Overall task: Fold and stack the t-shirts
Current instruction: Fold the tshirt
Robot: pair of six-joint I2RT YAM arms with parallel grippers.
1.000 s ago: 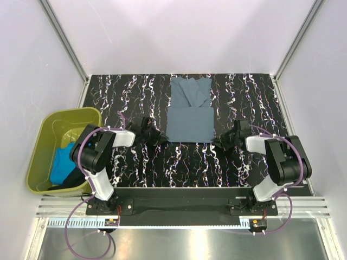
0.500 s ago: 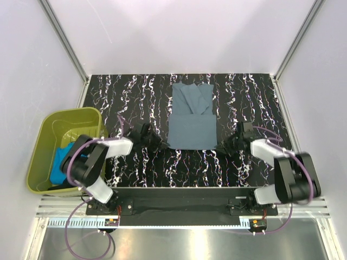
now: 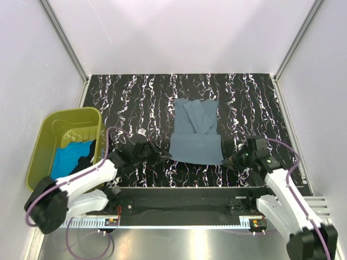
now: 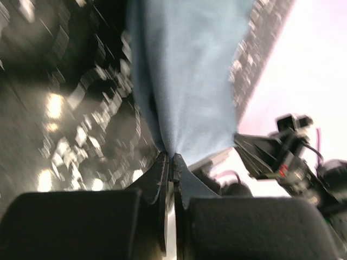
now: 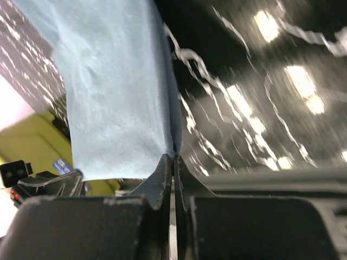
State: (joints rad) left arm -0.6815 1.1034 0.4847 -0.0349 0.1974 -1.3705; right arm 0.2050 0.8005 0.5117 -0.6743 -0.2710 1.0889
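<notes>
The slate grey-blue t-shirt (image 3: 196, 132) lies partly folded on the black marbled table, sleeves tucked in at its far end. My left gripper (image 3: 164, 157) is shut on its near left corner; the cloth (image 4: 187, 81) runs up from my fingertips in the left wrist view. My right gripper (image 3: 230, 161) is shut on its near right corner; the cloth (image 5: 116, 92) shows above my fingertips in the right wrist view. The turquoise t-shirt (image 3: 68, 160) and the black t-shirt (image 3: 88, 157) lie in the olive-green tub (image 3: 51, 122) at the left.
The table's near edge and the arm mounting rail (image 3: 179, 195) lie just in front of the held hem. White enclosure walls with metal posts (image 3: 62, 38) bound the table at left, right and back.
Both grippers have pulled the grey-blue shirt toward the near edge of the table; the whole shirt has slid nearer and both arms have lifted the held hem off the table.
</notes>
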